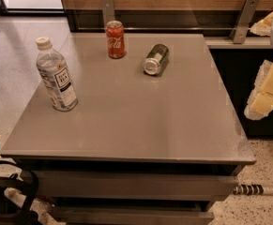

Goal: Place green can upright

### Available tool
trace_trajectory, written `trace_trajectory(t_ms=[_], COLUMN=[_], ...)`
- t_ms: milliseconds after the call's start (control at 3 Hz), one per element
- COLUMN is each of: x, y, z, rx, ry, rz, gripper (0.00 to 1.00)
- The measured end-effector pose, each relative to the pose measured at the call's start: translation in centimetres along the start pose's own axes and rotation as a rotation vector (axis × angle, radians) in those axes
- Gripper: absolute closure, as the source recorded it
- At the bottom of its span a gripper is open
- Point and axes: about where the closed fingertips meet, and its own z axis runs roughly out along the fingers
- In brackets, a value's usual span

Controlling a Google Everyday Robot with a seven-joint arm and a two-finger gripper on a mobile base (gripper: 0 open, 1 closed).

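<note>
Green can (156,59) lies sideways near upright red can (115,39); pincer (267,90) hangs far right, openness unclear.

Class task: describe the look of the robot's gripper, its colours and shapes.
The gripper, at the picture's right edge beside the table, is pale yellow with whitish edges, in chunky, blocky pieces. No cables or markings show on it.

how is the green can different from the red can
Pose: the green can lies on its side, a silver end facing the camera; the red can stands upright.
Colour: the green can is dark green, the red can red with white lettering.
Place: the green can sits right of the red can and nearer the camera.
Both look like same-size drink cans on the table. The gripper hangs off the table's right edge, touching neither.
</note>
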Motion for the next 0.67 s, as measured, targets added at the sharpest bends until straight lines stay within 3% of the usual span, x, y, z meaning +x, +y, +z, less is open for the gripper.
trace_trajectory(t_ms=[333, 667], x=[-0.2, -2.3], y=[-1.3, -3.2], z=[-0.8, -0.9], rx=[0.037, 0.051], ry=[-0.093, -0.204], rz=[0.154, 0.332], gripper=[0.00, 0.00])
